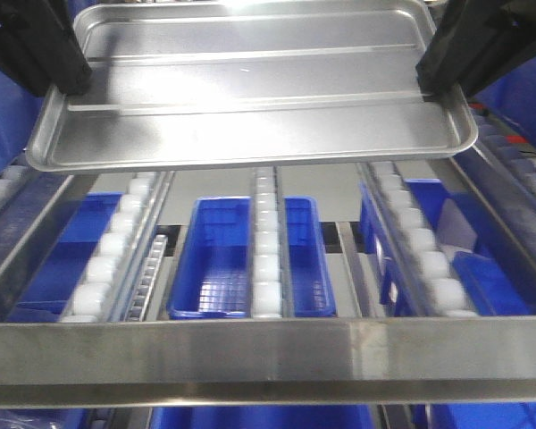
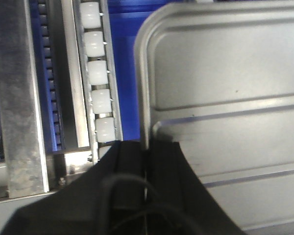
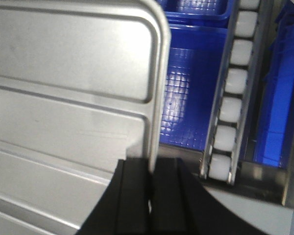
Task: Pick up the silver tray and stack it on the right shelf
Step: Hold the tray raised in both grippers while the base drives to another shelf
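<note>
The left gripper (image 2: 146, 147) pinches the left short rim of the silver tray (image 1: 250, 98), fingers closed down on the metal; the tray stretches across to the right gripper (image 3: 151, 166), clamped the same way on the opposite short rim. Its long axis runs side to side, crosswise to the roller rails (image 1: 266, 259) of the right shelf (image 1: 268, 349), and it hangs over them; lowering likely needs both arms moving evenly
</note>
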Robot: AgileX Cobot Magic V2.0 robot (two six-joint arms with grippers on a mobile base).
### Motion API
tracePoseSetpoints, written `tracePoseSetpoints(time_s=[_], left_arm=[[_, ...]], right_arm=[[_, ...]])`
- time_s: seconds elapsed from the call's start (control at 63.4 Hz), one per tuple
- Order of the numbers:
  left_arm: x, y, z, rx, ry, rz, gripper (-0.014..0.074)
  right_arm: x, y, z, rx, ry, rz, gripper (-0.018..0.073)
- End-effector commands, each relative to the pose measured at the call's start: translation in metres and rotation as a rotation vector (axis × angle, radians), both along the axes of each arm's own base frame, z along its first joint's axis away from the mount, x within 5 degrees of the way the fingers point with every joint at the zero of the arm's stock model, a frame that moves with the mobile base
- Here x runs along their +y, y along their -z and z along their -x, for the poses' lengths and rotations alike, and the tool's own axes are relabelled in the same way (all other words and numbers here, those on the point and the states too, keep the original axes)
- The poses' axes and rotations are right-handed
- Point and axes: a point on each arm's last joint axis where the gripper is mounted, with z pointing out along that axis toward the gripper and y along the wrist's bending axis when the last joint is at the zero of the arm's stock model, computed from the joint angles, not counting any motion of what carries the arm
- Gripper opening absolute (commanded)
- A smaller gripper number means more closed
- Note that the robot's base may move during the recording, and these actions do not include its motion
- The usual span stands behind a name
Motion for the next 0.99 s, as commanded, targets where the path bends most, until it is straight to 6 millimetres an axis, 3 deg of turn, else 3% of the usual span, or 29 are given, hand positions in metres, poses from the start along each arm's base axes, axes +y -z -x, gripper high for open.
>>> tracePoseSetpoints(time_s=[0.0, 0.978], left_arm=[[0.0083, -0.0157, 0.0028, -0.075, 0.019, -0.051, -0.0092], [0.0067, -0.0131, 0.0014, -0.065, 0.019, -0.054, -0.0092]], right_arm=[[-0.0049, -0.0179, -0.0016, -0.11, -0.007, 0.012, 0.0057], [-0.0049, -0.0179, -0.0016, -0.11, -0.007, 0.012, 0.0057]])
